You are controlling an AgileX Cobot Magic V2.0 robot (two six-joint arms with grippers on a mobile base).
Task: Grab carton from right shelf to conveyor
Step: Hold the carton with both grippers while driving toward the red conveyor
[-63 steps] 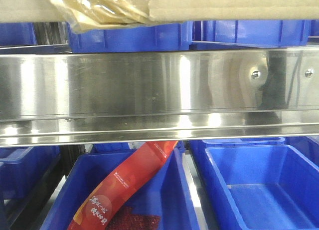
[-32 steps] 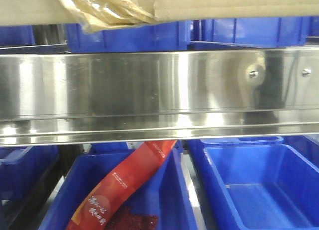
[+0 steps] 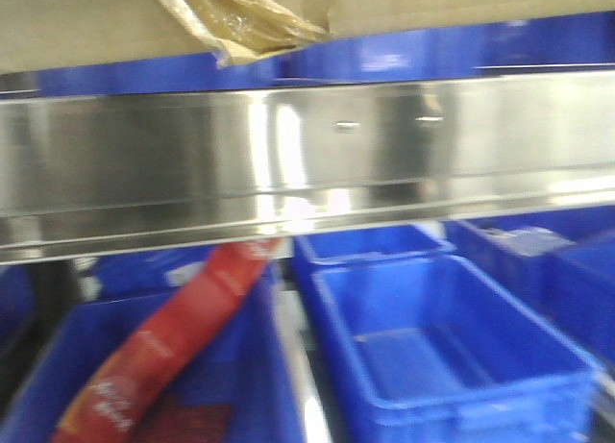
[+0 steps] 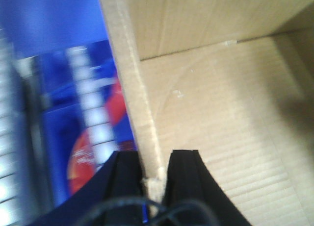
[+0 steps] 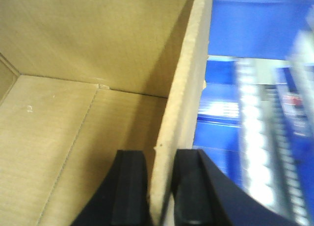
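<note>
The shelf (image 3: 307, 155) fills the front view with its bright steel rail. The carton (image 3: 77, 30) hangs above it at the top edge, with a blue strip showing between its underside and the rail. Blue bins (image 3: 442, 356) sit below.

The left gripper (image 4: 154, 167) pinches the carton's left wall, one finger inside and one outside. The right gripper (image 5: 161, 167) clamps the opposite wall the same way.

The main risk is the thin corrugated walls. If the arms drift apart or together, a wall could buckle or slip out of a pinch, dropping that end onto the rail or into the bins. The front view is blurred, so how far the carton clears the rail is hard to judge. The ragged tape strip (image 3: 240, 20) hanging down could catch there.

The carton's long axis runs left to right between the grippers, parallel to the rail, and its open top faces up.
</note>
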